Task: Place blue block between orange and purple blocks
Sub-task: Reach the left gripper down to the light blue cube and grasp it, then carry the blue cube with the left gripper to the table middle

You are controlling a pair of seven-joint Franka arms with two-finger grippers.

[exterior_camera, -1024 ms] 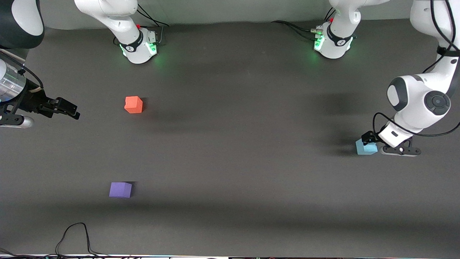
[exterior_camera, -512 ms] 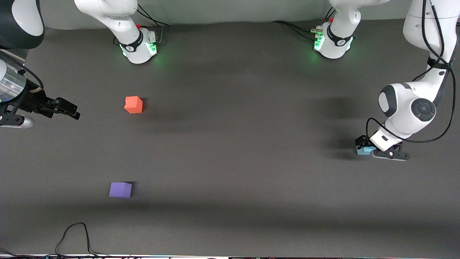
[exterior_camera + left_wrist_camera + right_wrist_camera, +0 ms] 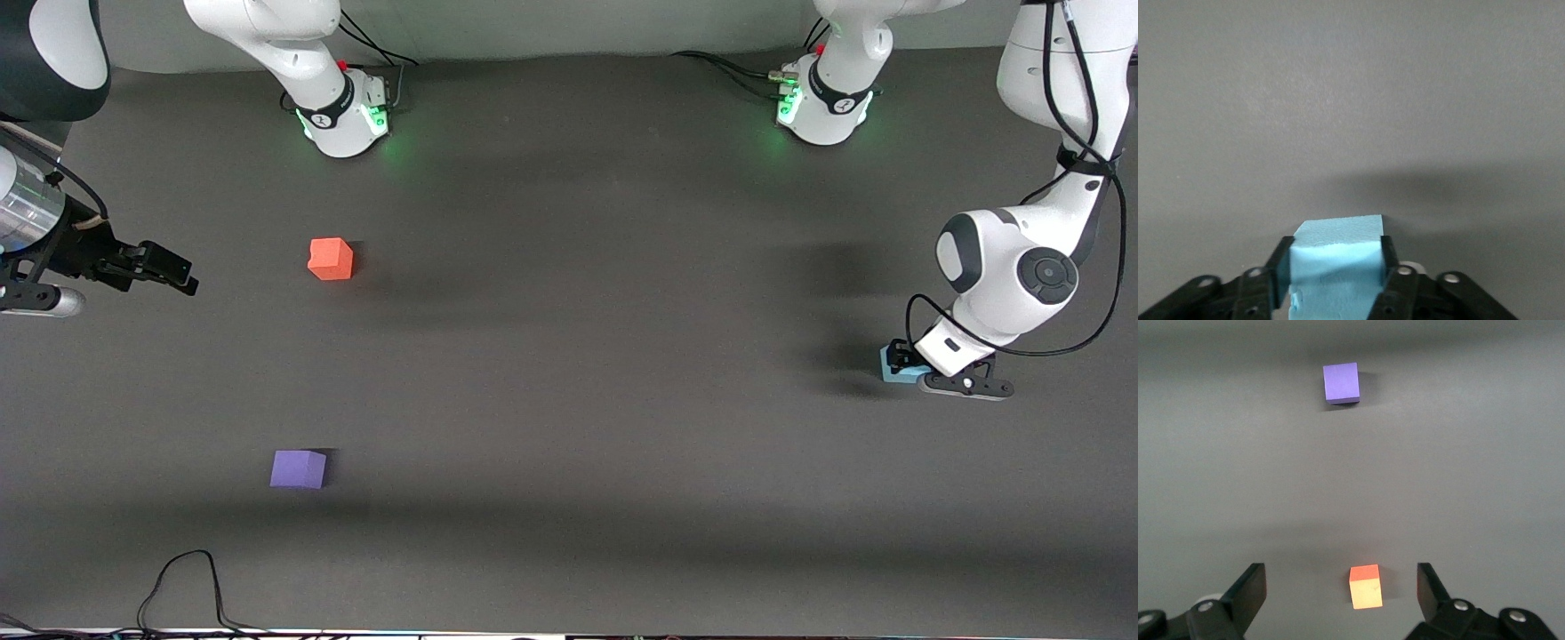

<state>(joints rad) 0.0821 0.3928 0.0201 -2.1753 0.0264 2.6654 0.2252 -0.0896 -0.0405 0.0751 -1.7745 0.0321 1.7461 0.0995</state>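
The blue block sits on the dark table at the left arm's end. My left gripper is down on it and shut on it. In the left wrist view both fingers press the blue block on two sides inside the left gripper. The orange block lies toward the right arm's end, and the purple block is nearer the front camera than it. My right gripper waits open in the air. In the right wrist view that gripper frames the orange block below, with the purple block farther off.
Both arm bases stand along the table's back edge. A black cable loops by the front edge near the purple block. Bare dark table lies between the blue block and the other two.
My left arm has come down over the blue block, covering more of it, and its fingers have closed on the block. The right arm and the other blocks have not moved.
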